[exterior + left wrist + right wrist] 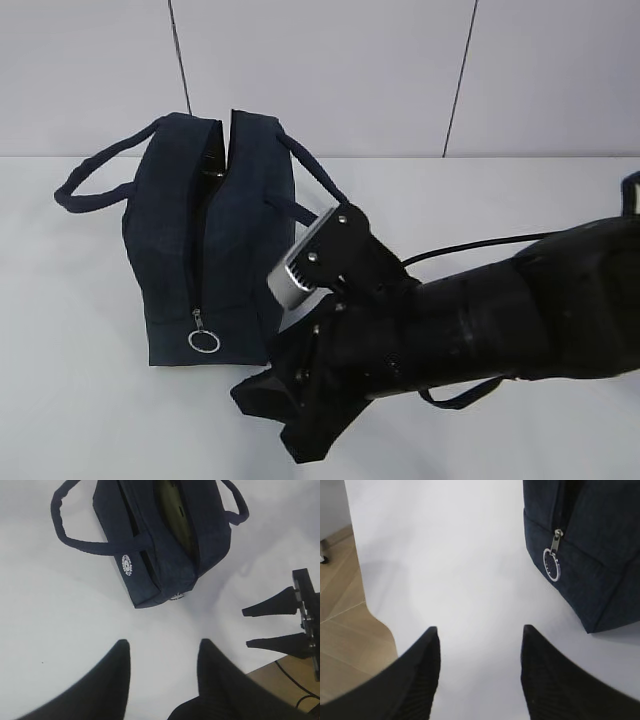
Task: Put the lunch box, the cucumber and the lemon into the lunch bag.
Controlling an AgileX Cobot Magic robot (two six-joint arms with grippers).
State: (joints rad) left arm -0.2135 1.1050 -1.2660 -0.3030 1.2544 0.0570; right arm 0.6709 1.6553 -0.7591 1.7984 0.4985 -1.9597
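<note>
Lunch bag point(205, 245) stands upright on the white table point(80, 400), zipper open along the top and down the near end, silver ring pull point(204, 341) hanging low at that end. In the left wrist view a pale green, ribbed surface point(172, 510) shows inside the opening; likely the lunch box lid, but cannot confirm. Cucumber and lemon are not visible in any view; judged to be inside the bag already, or out of frame, cannot tell which. Right gripper point(477, 675): jaws apart, nothing between them, bare table below. The bag's near end lies ahead and to the right of this gripper, ring pull point(551, 565) just off its right fingertip line, near but apart. Left gripper point(162, 672): jaws apart, empty, hovering above the table; the bag point(160, 545) lies straight ahead of it, long axis running away and slightly leftward from the tool, open slot facing up. The right gripper point(272, 625) appears in that view, off to the right of the bag's end. Judgement: loading looks finished or nearly so; if a zip closure follows, the right arm is nearer the pull, and the pull would travel along the bag's long axis, away from that gripper.
</note>
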